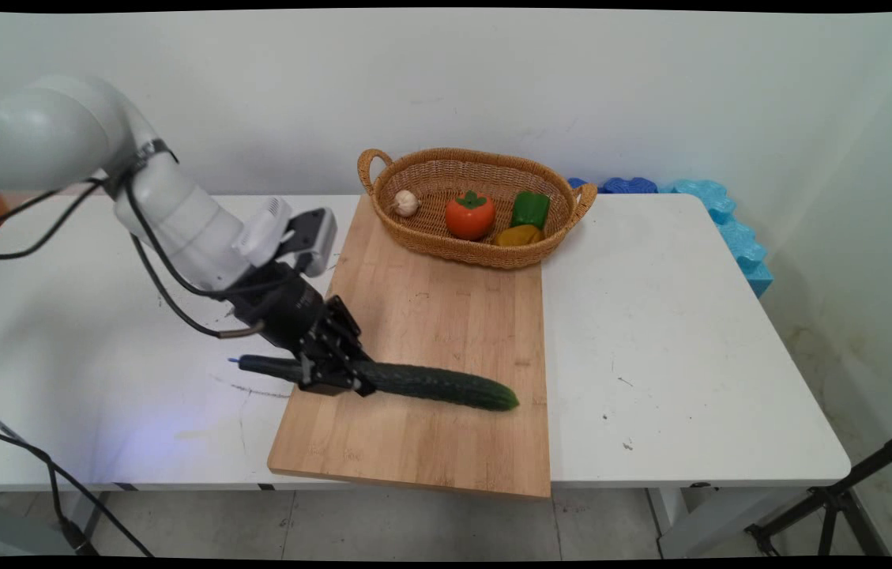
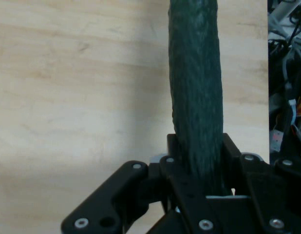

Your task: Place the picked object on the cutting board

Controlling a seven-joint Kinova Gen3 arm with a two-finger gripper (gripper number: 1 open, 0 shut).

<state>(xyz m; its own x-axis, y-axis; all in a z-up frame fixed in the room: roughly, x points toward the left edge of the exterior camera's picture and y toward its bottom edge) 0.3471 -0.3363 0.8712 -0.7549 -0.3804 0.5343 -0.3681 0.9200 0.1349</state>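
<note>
Main view: arm reaches down from left, gripper [image 1: 333, 370] clenched on one cucumber [image 1: 438, 385] over cutting board [image 1: 446, 316]; basket [image 1: 477, 237] holds four vegetables.

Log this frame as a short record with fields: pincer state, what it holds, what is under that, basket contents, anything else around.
pincer: the pincer is shut on the cucumber, gripping it toward its left end
cucumber: dark green, held crosswise over the cutting board, left tip past the board's edge
cutting board: light wood, on the white table
basket: wicker basket on the board's far end
basket contents: garlic, tomato, green pepper, yellow pepper
behind table: blue foam pieces by the wall
</note>
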